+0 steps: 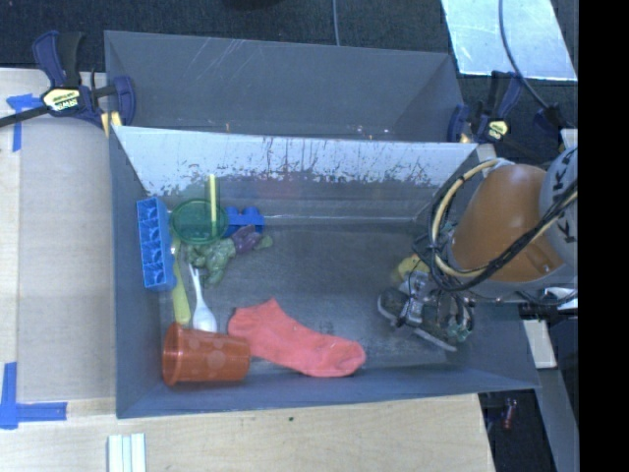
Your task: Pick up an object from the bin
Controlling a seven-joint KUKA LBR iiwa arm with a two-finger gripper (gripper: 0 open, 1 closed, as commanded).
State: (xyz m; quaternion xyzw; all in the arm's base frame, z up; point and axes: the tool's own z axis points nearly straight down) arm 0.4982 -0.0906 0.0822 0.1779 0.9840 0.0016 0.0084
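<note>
The gripper [425, 315] sits low over the grey floor of the bin [275, 87], near the right wall and toward the front edge; whether it is spread or pressed together cannot be told. Nearest to it, but apart from it, a pink sock [295, 342] lies along the front edge. An orange cup [201, 355] lies on its side in the front left corner, touching the sock. By the left wall are a blue rack [152, 242], a green cup [195, 221] and a white spoon [201, 308].

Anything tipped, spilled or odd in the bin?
The orange cup lies on its side in the lower left corner, beside the pink sock. The back wall of the bin is scuffed. Nothing looks spilled.
</note>
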